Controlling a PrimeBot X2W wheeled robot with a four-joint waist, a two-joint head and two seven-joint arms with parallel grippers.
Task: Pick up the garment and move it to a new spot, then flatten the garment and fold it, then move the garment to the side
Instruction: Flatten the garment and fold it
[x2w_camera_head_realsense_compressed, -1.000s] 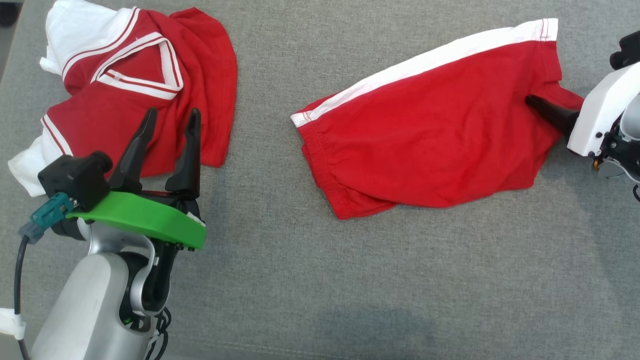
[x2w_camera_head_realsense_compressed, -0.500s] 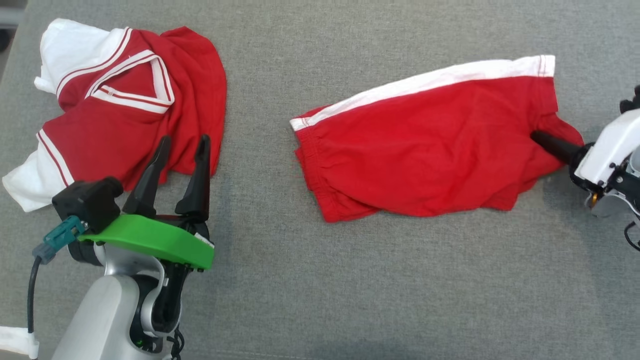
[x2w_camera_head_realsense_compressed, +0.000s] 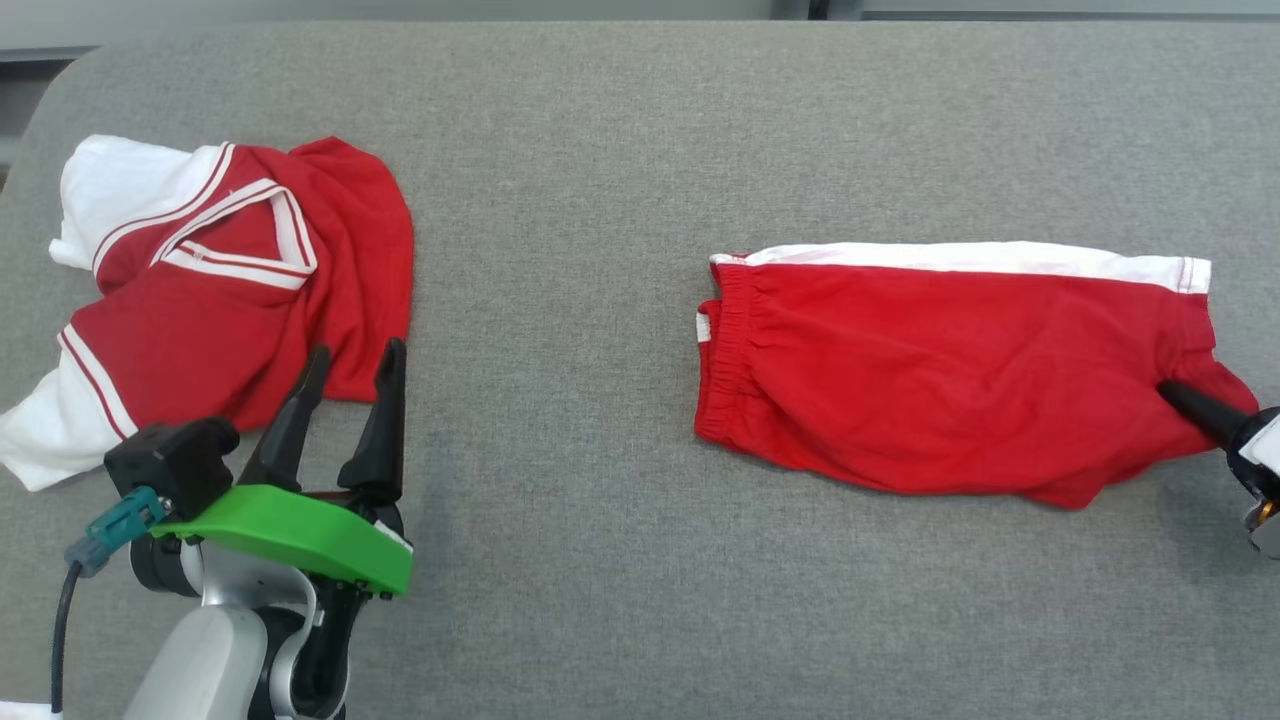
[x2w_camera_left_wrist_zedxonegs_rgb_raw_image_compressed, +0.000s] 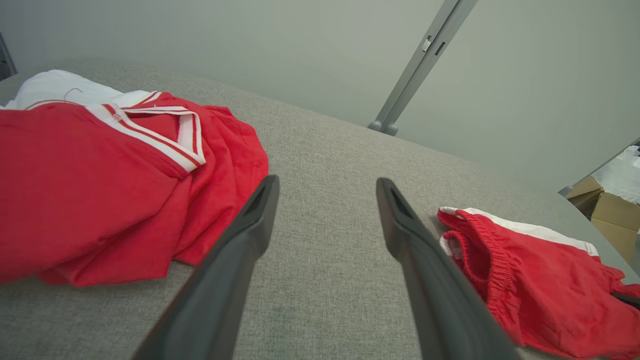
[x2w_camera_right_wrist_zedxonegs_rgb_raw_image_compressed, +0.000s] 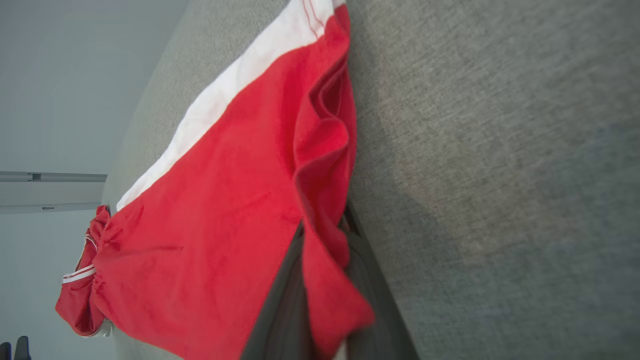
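head view: the red shorts (x2w_camera_head_realsense_compressed: 950, 380) lie flat on the right half of the grey worktop (x2w_camera_head_realsense_compressed: 600, 560). their elastic waistband is toward the middle, the white stripe runs along the far side and the leg hem is by the right edge. the right gripper (x2w_camera_head_realsense_compressed: 1170, 392) comes in low from the right with its fingers together, clamped on the near right corner of the leg hem. the left gripper (x2w_camera_head_realsense_compressed: 358, 350) is near the worktop's near left corner, fingers apart and holding nothing. its tips are at the near hem of a crumpled red and white shirt (x2w_camera_head_realsense_compressed: 230, 300) that lies toward the far left corner, well apart from the shorts.

left wrist view: bare grey worktop shows between the two spread fingers. the shirt is to one side of them and the shorts' waistband to the other, neither one between the fingers.

right wrist view: the two dark fingers are pressed on a fold of red cloth at the hem. the rest of the shorts stretches away from them along the worktop, waistband at the far end.
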